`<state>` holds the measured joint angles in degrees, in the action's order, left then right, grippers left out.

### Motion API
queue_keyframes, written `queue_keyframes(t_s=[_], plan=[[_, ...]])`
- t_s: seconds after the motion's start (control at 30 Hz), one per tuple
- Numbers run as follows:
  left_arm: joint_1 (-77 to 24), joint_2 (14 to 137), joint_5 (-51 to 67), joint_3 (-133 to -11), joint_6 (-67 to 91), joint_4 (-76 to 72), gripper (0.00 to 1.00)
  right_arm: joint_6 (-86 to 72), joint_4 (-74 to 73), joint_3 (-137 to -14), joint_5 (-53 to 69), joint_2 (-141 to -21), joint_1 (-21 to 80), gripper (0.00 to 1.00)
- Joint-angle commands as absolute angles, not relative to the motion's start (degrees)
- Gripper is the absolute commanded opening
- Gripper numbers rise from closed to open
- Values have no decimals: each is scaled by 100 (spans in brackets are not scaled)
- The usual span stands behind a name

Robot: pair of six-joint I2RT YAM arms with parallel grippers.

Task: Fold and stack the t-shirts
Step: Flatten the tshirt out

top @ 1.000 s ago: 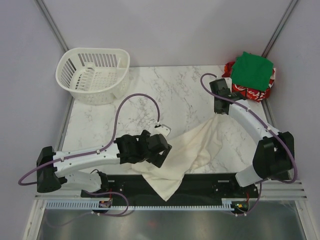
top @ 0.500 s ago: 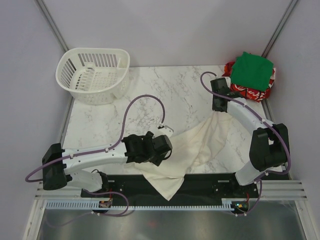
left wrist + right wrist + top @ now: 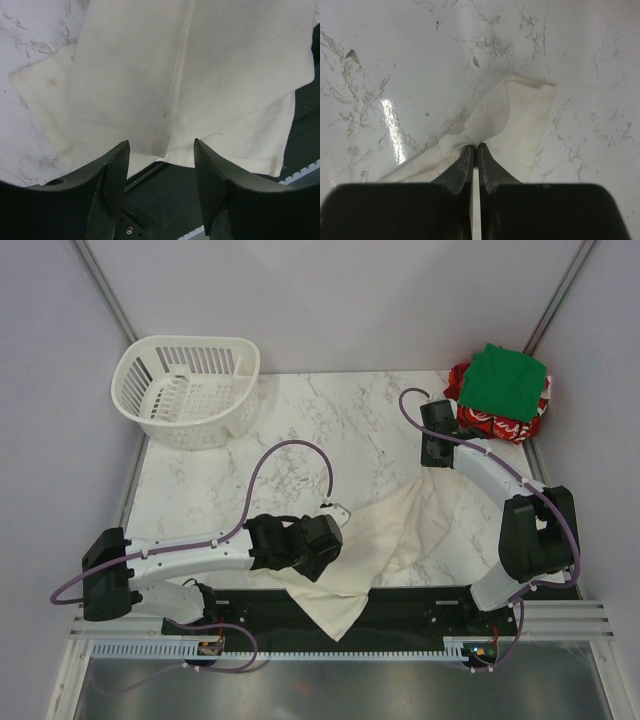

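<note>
The right end effector [image 3: 475, 149] is pinched shut on a corner of the cream t-shirt [image 3: 390, 535], likely to pull it taut. The left end effector [image 3: 160, 155], jaws apart, hovers over the hem just ahead.

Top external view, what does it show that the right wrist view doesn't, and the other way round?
Only the top view shows the basket, the green tee lying on the red tee, and the left hand at the near edge of the cream tee. Only the wrist view shows how the right hand grips: pinched shut on a corner of that tee. Both show the cream tee and the marble table.
</note>
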<state>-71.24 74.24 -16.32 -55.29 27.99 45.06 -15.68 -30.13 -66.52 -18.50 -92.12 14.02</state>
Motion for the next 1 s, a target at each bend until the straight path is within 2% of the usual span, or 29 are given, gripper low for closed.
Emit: queue_keyframes(t_s=[0.0, 0.33, 0.47, 0.73, 0.83, 0.87, 0.97], plan=[[-7189, 7383, -1301, -5344, 2610, 4193, 62, -1565, -2786, -6662, -1749, -9193, 1397, 0], [-7189, 7514, -1520, -5186, 2505, 4148, 61, -1521, -2786, -6662, -1714, -9141, 1397, 0], [-7189, 7567, -1599, -5203, 2487, 4140, 55, -1521, -2769, -6653, -1670, -9149, 1397, 0], [-7189, 7532, -1810, -5221, 2426, 4157, 31, -1512, -2760, -6636, -1591, -9167, 1397, 0], [-7189, 7524, -1881, -5221, 2400, 4166, 13, -1512, -2751, -6644, -1565, -9184, 1389, 0], [-7189, 7506, -1942, -5221, 2408, 4166, 2, -1512, -2742, -6645, -1564, -9185, 1389, 0], [-7189, 7401, -2056, -5212, 2382, 4157, 2, -1512, -2733, -6636, -1521, -9193, 1397, 0]])
